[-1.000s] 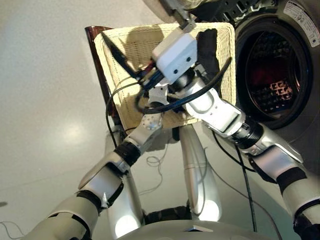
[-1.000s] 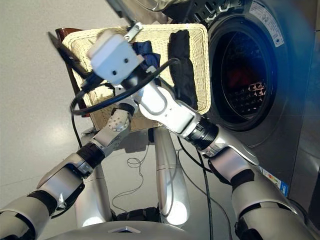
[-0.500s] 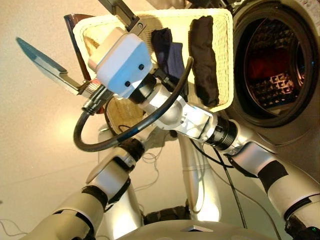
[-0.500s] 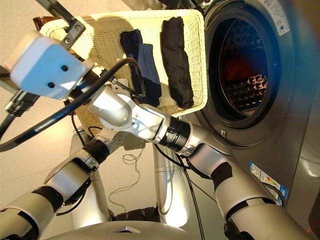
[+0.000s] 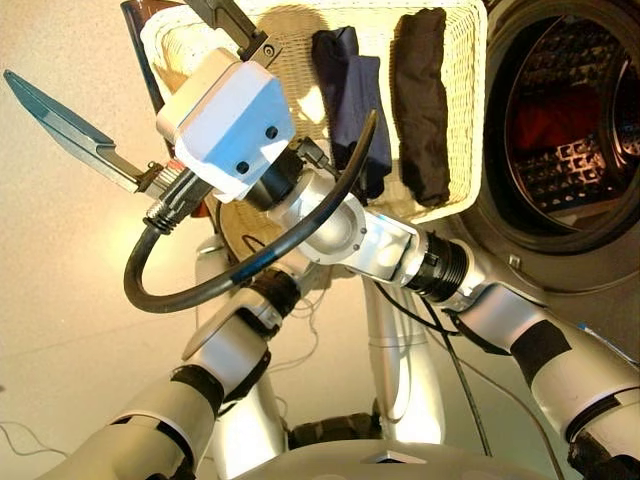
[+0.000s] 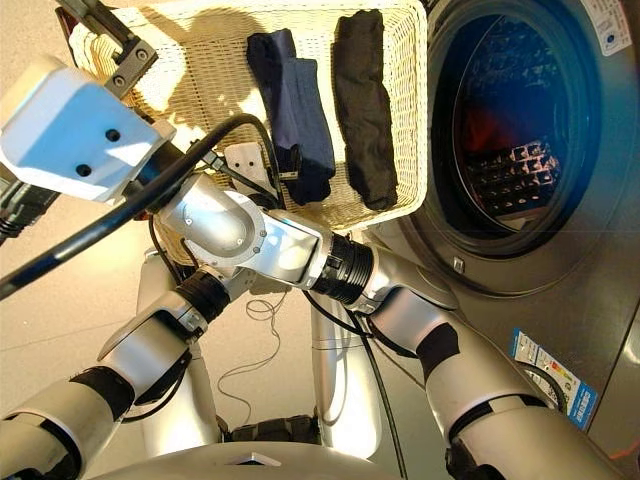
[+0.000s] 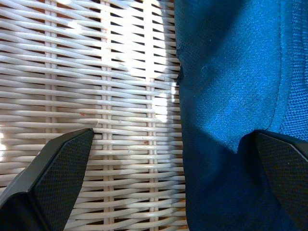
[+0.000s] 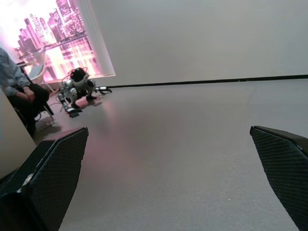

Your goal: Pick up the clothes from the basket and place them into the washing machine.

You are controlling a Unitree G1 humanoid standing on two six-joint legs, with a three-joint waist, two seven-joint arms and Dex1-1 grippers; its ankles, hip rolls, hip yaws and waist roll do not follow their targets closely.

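Note:
The basket (image 5: 275,80) sits at the top of the head views with a navy bundle (image 5: 350,95) and a black bundle (image 5: 421,100) lying side by side in it. To its right is the washing machine (image 6: 590,250), its drum (image 5: 575,165) open and a coral-red cloth (image 5: 553,115) inside. My left gripper (image 7: 172,135) is open low over the basket floor, one finger (image 7: 57,173) over wicker and the other over the navy cloth's edge. My right gripper (image 5: 105,50) is open and empty, held left of the basket above the floor.
My right forearm (image 5: 380,245) and its black cable (image 5: 250,265) cross in front of the basket and hide my left hand in the head views. A brown frame (image 5: 137,25) shows at the basket's left edge. Far off, a seated person (image 8: 17,86) and a small humanoid robot.
My right arm has swung left off the basket, uncovering the navy bundle, and its fingers now point over the floor. The head camera has tilted, so the basket sits higher in the picture.

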